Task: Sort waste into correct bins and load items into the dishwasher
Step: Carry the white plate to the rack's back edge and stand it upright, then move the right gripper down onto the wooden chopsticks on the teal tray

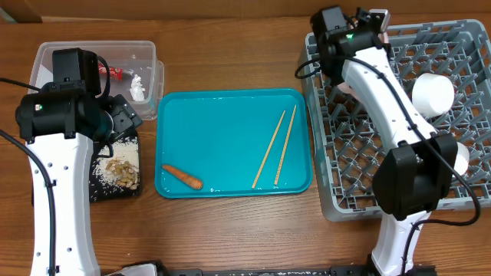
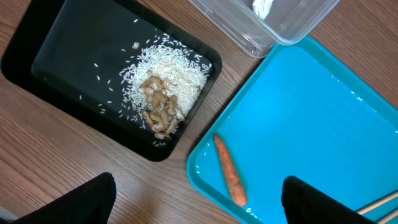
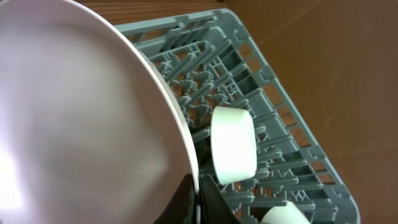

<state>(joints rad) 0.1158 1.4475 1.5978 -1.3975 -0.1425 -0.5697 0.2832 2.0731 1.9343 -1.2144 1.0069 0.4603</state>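
My left gripper (image 1: 124, 119) (image 2: 199, 210) is open and empty, high above the table near the black tray (image 1: 103, 188) (image 2: 68, 56) and the clear tub. Beige nut-shell scraps (image 1: 123, 170) (image 2: 158, 107) lie on rice in the black tray. The orange carrot (image 1: 182, 176) (image 2: 229, 169) lies on the teal tray. The red wrapper (image 1: 115, 71) and tissue wad (image 1: 138, 86) sit in the clear tub (image 1: 153, 54) (image 2: 249, 34). My right gripper (image 1: 345, 83) (image 3: 198, 193) is shut on the rim of the pale-pink bowl (image 3: 81, 118) over the grey dish rack (image 1: 360, 153) (image 3: 273, 81). The plate is out of view.
The teal tray (image 1: 230, 123) (image 2: 311, 112) holds two wooden chopsticks (image 1: 275, 147). A white bowl (image 1: 433, 93) (image 3: 233, 144) and a small white cup (image 1: 460, 157) (image 3: 283, 214) sit in the rack.
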